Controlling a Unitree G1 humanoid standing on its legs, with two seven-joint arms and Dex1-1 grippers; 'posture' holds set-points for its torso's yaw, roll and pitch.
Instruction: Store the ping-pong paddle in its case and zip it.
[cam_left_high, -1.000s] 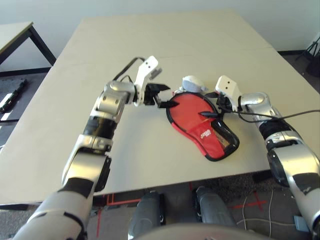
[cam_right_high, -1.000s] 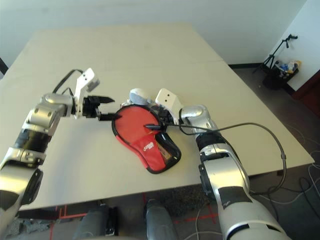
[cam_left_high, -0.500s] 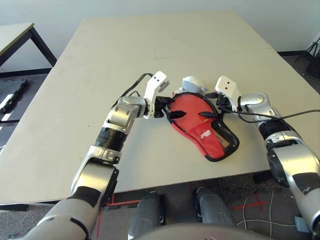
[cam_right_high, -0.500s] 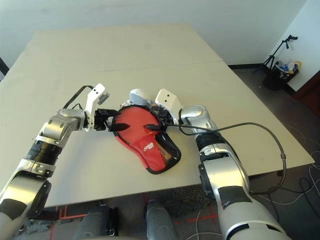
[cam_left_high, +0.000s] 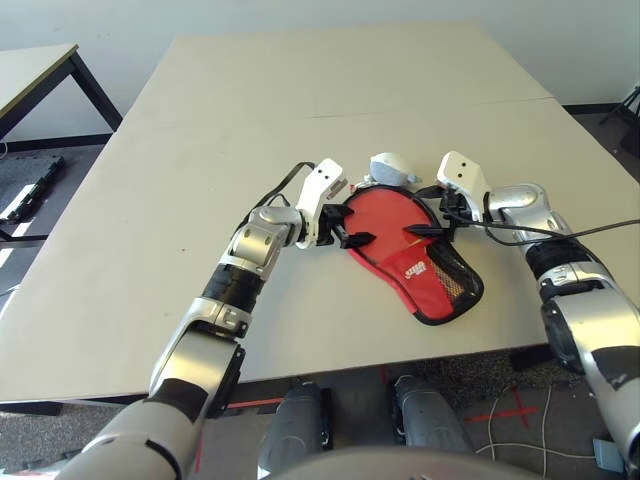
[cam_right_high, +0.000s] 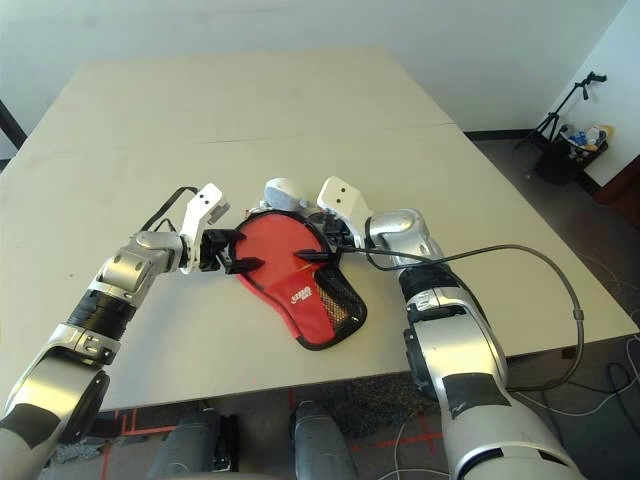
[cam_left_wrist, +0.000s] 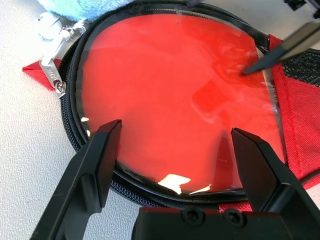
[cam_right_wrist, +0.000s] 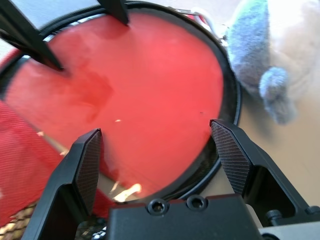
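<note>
Case (cam_left_high: 415, 262) first, since it lies nearest you on the tan table (cam_left_high: 150, 220): its narrow handle end, with the black mesh pocket (cam_left_high: 452, 282) and small white logo (cam_left_high: 412, 268), points toward the table's near edge on your right side. Farther in, the round end lies unzipped, and you can see the paddle (cam_left_wrist: 175, 90) sitting inside it, its glossy red face up and ringed by the black zipper edging. You cannot see the handle from here; it is hidden under the red fabric flap.

Your left gripper (cam_left_high: 348, 231) sits at the round end's left rim, fingers spread wide and holding nothing; in the left wrist view the two fingertips (cam_left_wrist: 107, 145) hang over the near rim of the paddle face, and you cannot tell whether they touch it. The metal zipper pull (cam_left_wrist: 52, 75) lies just outside the edging on that side, beside a small red tab.

Your right gripper (cam_left_high: 432, 222) reaches in from the opposite side, also released and empty. One black fingertip (cam_left_wrist: 272, 52) comes down on or just above the red face close to the flap's edge.

Beyond the case, touching or just beside its far rim, lies a small grey-blue soft object (cam_left_high: 392, 168). In the right wrist view it looks fuzzy, with a rounded nub.
</note>
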